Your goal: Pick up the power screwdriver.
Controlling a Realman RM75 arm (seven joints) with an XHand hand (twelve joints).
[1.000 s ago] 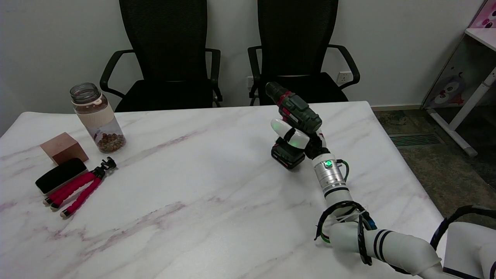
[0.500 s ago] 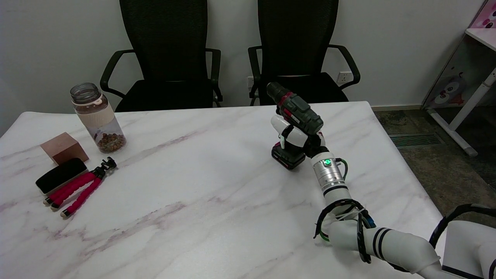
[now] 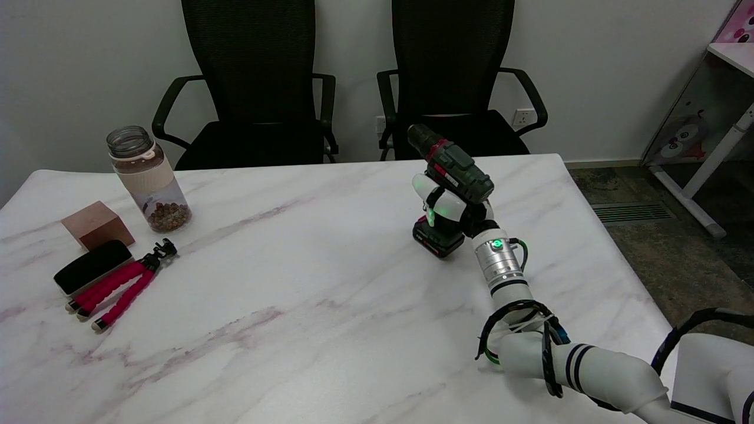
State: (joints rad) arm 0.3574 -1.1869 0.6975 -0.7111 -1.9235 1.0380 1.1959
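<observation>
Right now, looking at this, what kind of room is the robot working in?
Probably an office or meeting room used for testing: two black mesh office chairs stand behind a marble-patterned table, and a wall socket and an adjustable desk show at the right.

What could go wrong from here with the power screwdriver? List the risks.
1. The right hand grips the power screwdriver at its handle, below the heavy green body, with the nose tilted up and back. The tool could pivot or slip in the fingers during the lift.
2. The battery base sits at or just above the table; the view cannot settle which. A sideways move now could drag it across the marble.
</observation>
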